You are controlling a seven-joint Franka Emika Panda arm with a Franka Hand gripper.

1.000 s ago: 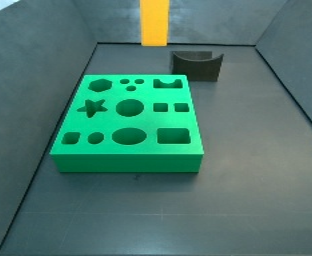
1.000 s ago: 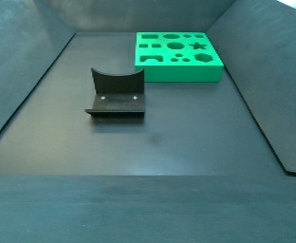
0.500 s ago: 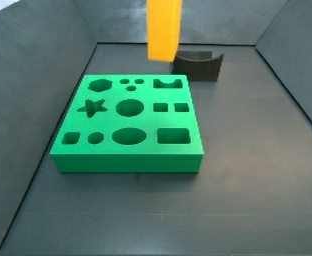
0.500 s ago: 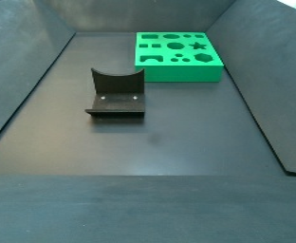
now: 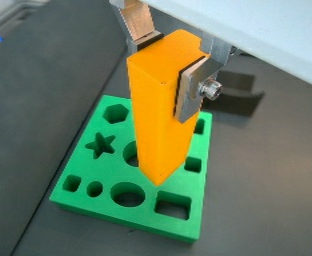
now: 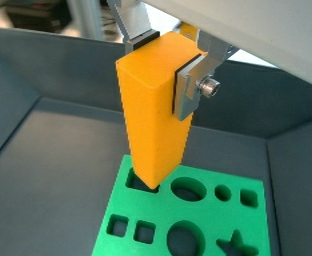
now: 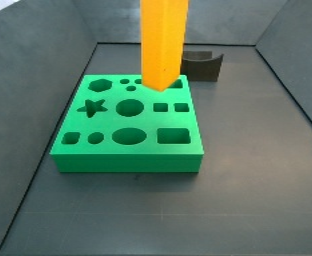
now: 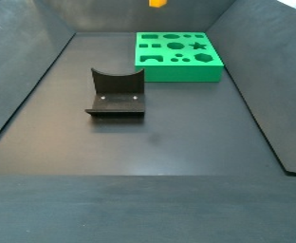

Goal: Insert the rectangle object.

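My gripper [image 5: 166,60] is shut on the top of the rectangle object [image 5: 166,110], a tall smooth orange-yellow bar that hangs upright. Both wrist views show the silver fingers [image 6: 190,85] clamped on its upper sides. The bar's lower end hovers well above the back part of the green board [image 7: 125,160], which has several shaped holes, and it hides the hole beneath it. In a side view the bar [image 7: 163,40] runs out of the top of the frame, so the gripper is out of view there. Another side view shows only the bar's tip [image 8: 157,3] above the board [image 8: 176,75].
A small dark grey curved holder [image 7: 203,65] stands behind the board to the right; it also shows in a side view [image 8: 115,92]. Dark walls enclose the dark floor on all sides.
The bar has moved from near the back wall forward and down, and now hangs over the back of the green board. The board and holder have not moved.
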